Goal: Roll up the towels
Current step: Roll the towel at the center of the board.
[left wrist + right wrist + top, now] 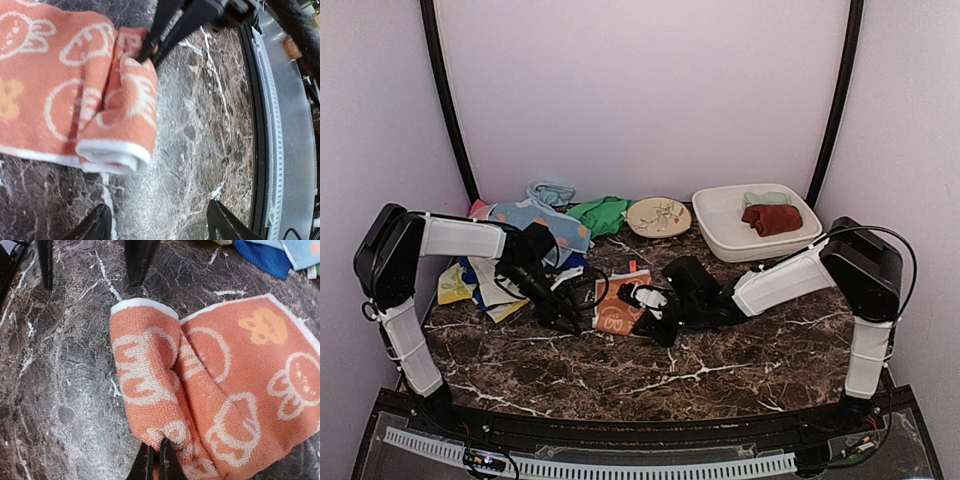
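Near edge, 8 & 4 o'clock: both arm bases, nothing else on the table there.

Mid-table, just L of centre: orange towel w/ cream figures. It lies flat except its near end, which is turned over into a loose roll, approx one turn, white hem showing at the open end. The right gripper reaches in from 3 o'clock, fingers pinched tight on one end of the roll, holding cloth, no gap visible. The left gripper reaches in from 9 o'clock, fingers spread wide, nothing between them. It sits near the roll's other end, not touching it.

Risks from here, as I read it:
- The roll is held at one end only, so the free end can spring open or lag, giving a skewed, cone-shaped roll.
- If R pulls or lifts before L has a hold, the whole towel may drag over the marble instead of rolling.
- L closing too low could scrape the table & miss the cloth. Too deep & it grabs the flat layer as well, locking the roll.
- The two grippers are close together, so a clash is possible.

Far side, 10 o'clock: heap of unrolled towels, incl. blue dotted towel & green towel, w/ yellow towel at 9. L arm reaches over them & could snag one.

12 o'clock: plate.

1–2 o'clock: tub w/ red towel inside, looks rolled, plus a pale towel behind it.
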